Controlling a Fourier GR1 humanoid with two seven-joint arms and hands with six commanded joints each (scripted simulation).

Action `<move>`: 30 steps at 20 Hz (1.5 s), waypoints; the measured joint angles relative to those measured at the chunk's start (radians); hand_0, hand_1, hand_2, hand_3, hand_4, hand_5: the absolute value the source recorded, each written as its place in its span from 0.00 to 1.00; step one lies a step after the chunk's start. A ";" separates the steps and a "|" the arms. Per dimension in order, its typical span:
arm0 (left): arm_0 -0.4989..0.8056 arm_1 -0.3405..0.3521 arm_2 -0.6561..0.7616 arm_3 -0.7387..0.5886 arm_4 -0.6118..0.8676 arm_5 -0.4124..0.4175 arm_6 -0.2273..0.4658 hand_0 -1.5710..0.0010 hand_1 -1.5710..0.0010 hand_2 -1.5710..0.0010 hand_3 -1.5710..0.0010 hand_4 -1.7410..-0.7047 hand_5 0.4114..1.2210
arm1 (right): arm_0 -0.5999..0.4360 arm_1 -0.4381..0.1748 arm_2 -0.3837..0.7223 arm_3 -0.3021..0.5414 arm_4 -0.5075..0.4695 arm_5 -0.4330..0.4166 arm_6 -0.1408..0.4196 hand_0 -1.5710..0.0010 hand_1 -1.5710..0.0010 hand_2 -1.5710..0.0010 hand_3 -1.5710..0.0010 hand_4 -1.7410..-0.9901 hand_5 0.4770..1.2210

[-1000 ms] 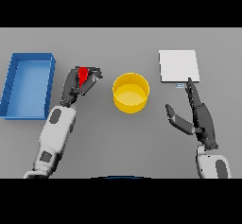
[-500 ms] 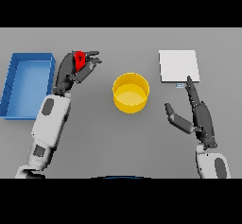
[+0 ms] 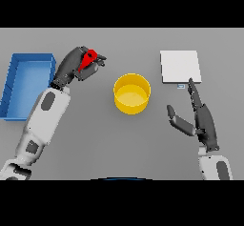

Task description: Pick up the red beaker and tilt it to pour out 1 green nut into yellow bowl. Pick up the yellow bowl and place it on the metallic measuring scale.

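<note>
Left hand (image 3: 76, 66) in the upper left of the frame, fingers curled round the red beaker (image 3: 89, 58), held clear of the grey worktop (image 3: 119, 148) and left of the yellow bowl (image 3: 132, 93). Beaker not yet over the bowl; no nut visible (too small to tell). Pour undone, I judge. Right hand (image 3: 202, 120) lower right, fingers straight, idle. Bowl's move to the scale (image 3: 179, 66), upper right, also remains. Blue tray (image 3: 9, 84) far left.
</note>
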 measured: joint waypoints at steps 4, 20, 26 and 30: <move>-0.071 0.043 -0.127 -0.015 -0.120 -0.055 0.088 0.00 0.00 0.00 0.00 0.00 0.90 | 0.013 0.000 0.008 -0.014 0.005 0.005 -0.004 1.00 1.00 1.00 1.00 0.75 0.26; -0.404 0.104 -0.583 0.178 -0.593 -0.317 0.056 0.00 0.00 0.00 0.11 0.02 1.00 | 0.019 0.039 -0.008 -0.017 -0.073 0.025 0.038 1.00 1.00 1.00 1.00 0.69 0.20; -0.498 0.083 -0.695 0.240 -0.710 -0.348 -0.049 0.00 0.00 0.00 0.03 0.01 1.00 | 0.021 0.046 0.005 -0.016 -0.013 -0.019 0.013 1.00 1.00 1.00 1.00 0.73 0.14; -0.543 0.100 -0.779 0.258 -0.809 -0.326 -0.099 0.00 0.00 0.00 0.01 0.00 1.00 | 0.012 0.042 0.001 -0.009 -0.011 -0.021 0.005 1.00 1.00 1.00 1.00 0.78 0.12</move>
